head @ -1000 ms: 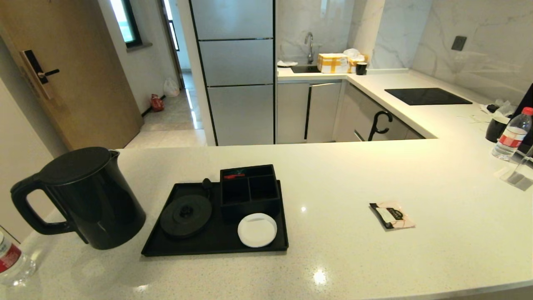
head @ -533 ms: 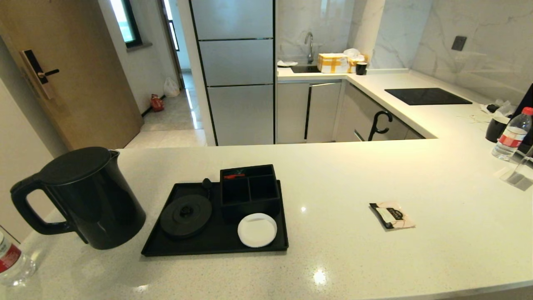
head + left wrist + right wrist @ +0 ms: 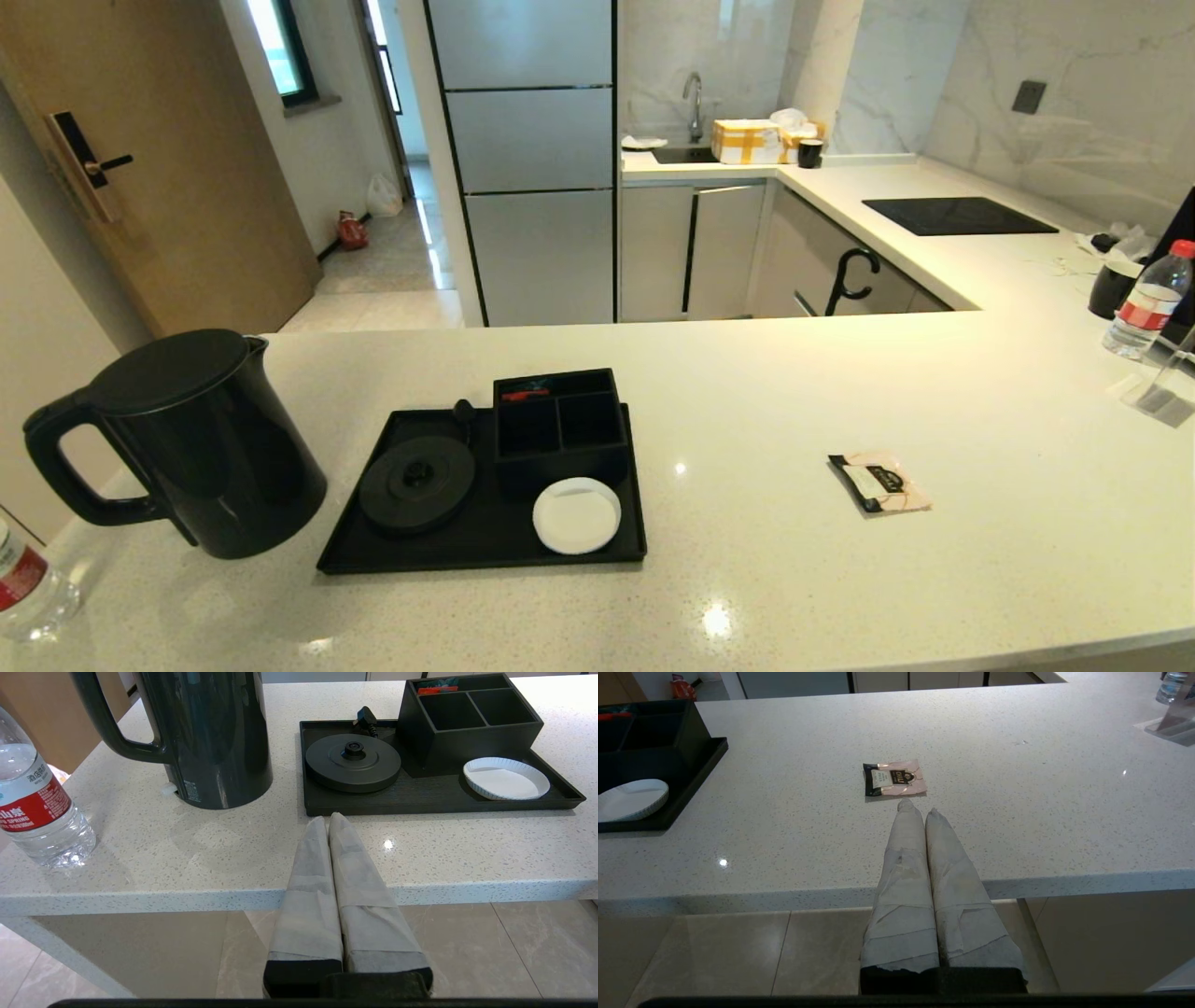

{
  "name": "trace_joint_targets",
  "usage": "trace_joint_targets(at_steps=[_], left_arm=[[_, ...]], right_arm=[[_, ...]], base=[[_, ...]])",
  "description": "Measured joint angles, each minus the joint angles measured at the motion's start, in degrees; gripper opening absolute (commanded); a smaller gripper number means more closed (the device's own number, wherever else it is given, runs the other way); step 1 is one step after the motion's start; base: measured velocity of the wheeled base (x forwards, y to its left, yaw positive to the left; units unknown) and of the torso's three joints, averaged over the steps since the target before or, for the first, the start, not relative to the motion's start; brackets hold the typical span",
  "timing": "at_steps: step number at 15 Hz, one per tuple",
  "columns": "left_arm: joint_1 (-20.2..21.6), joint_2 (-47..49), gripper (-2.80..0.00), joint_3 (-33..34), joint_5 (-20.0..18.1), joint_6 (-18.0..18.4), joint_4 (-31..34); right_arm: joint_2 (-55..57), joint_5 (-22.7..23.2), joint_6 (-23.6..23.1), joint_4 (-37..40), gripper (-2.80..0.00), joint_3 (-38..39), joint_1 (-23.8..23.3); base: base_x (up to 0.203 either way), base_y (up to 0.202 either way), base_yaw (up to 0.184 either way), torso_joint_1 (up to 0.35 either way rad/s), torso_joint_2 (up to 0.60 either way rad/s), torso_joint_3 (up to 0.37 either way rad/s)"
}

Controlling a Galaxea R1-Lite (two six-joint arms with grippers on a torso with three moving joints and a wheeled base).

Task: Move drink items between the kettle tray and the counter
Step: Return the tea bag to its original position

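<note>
- Black electric kettle [image 3: 201,439] stands upright on the worktop [image 3: 794,579], left of the kettle tray [image 3: 485,546], handle pointing left.
- Tea sachet [image 3: 879,483] lies flat right of the tray, long axis diagonal.
- Water bottle [image 3: 35,798], red label with Chinese writing, at the near-left corner.
- Speckled off-white stone; kitchen beyond.
- Left gripper [image 3: 328,819] and right gripper [image 3: 917,807]: fingers closed, empty, before the worktop edge.

I'm seeing the kitchen evenly lit, with daylight coming in through the window [image 3: 280,47] at the far left. Small points of ceiling-light glare are sitting on the glossy counter [image 3: 747,579] near its front edge (one beside the kettle tray [image 3: 373,551] too). The kettle [image 3: 201,439] is casting a soft, faint shadow. The head view is bowing straight lines toward its edges. Both wrist views are staying sharp, nothing smeared.
</note>
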Motion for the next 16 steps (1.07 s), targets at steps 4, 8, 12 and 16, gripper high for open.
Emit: trace_joint_targets(at_steps=[4, 8, 12, 16], left_arm=[[0.0, 0.0, -2.8, 0.0, 0.01, -0.01, 0.06], [0.0, 0.0, -2.8, 0.0, 0.05, 0.0, 0.06], [0.0, 0.0, -2.8, 0.0, 0.1, -0.01, 0.0], [0.0, 0.0, -2.8, 0.06, -0.02, -0.07, -0.24]], right_arm=[[0.0, -0.02, -0.02, 0.0, -2.8, 0.0, 0.0], [0.0, 0.0, 0.04, 0.0, -2.8, 0.0, 0.0], [0.0, 0.0, 0.06, 0.0, -2.8, 0.0, 0.0], [0.01, -0.01, -0.02, 0.0, -2.8, 0.0, 0.0]], base=[[0.0, 0.0, 0.0, 0.0, 0.0, 0.0], [0.0, 0.0, 0.0, 0.0, 0.0, 0.0], [0.0, 0.0, 0.0, 0.0, 0.0, 0.0], [0.0, 0.0, 0.0, 0.0, 0.0, 0.0]])
